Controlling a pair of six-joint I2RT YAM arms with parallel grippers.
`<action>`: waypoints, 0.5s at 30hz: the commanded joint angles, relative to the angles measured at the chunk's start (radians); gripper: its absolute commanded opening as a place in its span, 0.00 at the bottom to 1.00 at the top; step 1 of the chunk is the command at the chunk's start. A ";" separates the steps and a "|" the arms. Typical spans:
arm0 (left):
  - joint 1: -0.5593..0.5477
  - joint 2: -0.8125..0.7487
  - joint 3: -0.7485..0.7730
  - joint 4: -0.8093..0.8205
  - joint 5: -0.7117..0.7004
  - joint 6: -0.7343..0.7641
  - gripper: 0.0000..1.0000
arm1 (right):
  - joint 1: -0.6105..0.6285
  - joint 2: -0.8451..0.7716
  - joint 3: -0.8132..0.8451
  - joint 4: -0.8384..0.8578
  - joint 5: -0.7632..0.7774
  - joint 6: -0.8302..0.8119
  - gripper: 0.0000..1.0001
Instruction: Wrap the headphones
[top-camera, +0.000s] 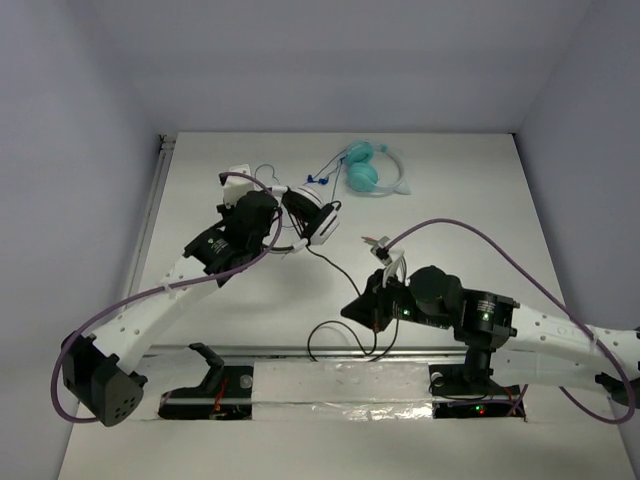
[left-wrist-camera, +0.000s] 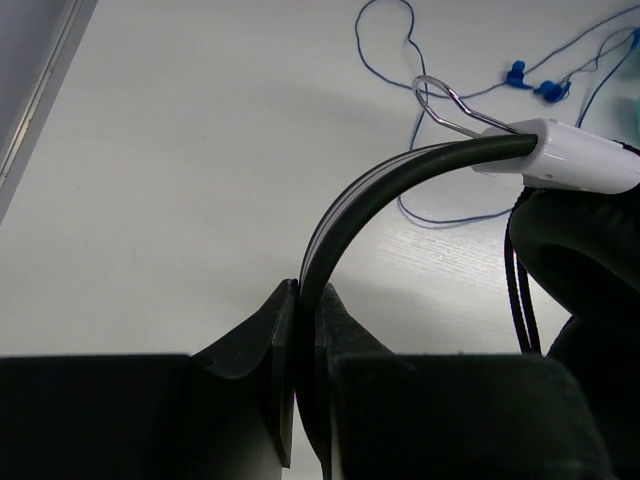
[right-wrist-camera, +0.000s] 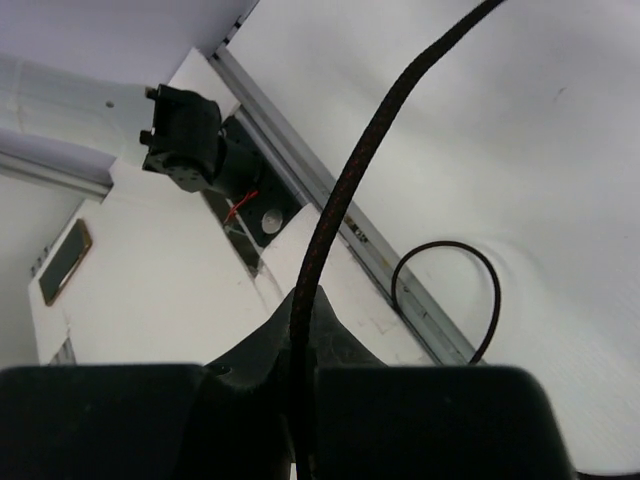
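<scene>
The headphones (top-camera: 312, 212), with white earcups and black pads, hang above the table's middle. My left gripper (top-camera: 268, 228) is shut on their black-and-white headband (left-wrist-camera: 380, 190); in the left wrist view the band rises from between the jaws (left-wrist-camera: 308, 300) to a white slider (left-wrist-camera: 580, 155) above a black pad (left-wrist-camera: 575, 250). Their thin dark cable (top-camera: 335, 268) runs from the earcup down to my right gripper (top-camera: 352, 310), which is shut on it. In the right wrist view the braided cable (right-wrist-camera: 345, 190) leaves the shut jaws (right-wrist-camera: 303, 305) and a loop (right-wrist-camera: 465, 290) lies on the table.
Smaller teal headphones (top-camera: 365, 170) with a thin blue-plug cable (left-wrist-camera: 530, 82) lie at the back, right of the held pair. A metal rail (top-camera: 300, 350) crosses the near edge, with the arm bases (top-camera: 215, 385) on its near side. A purple hose (top-camera: 480, 240) arcs over the right arm.
</scene>
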 joint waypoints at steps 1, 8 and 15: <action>-0.060 -0.014 -0.008 0.036 -0.027 -0.071 0.00 | 0.006 0.007 0.104 -0.130 0.106 -0.090 0.00; -0.160 0.072 -0.026 -0.070 0.089 -0.030 0.00 | 0.006 0.061 0.225 -0.251 0.311 -0.199 0.00; -0.179 -0.046 -0.092 -0.032 0.318 0.059 0.00 | -0.007 0.140 0.297 -0.236 0.557 -0.313 0.00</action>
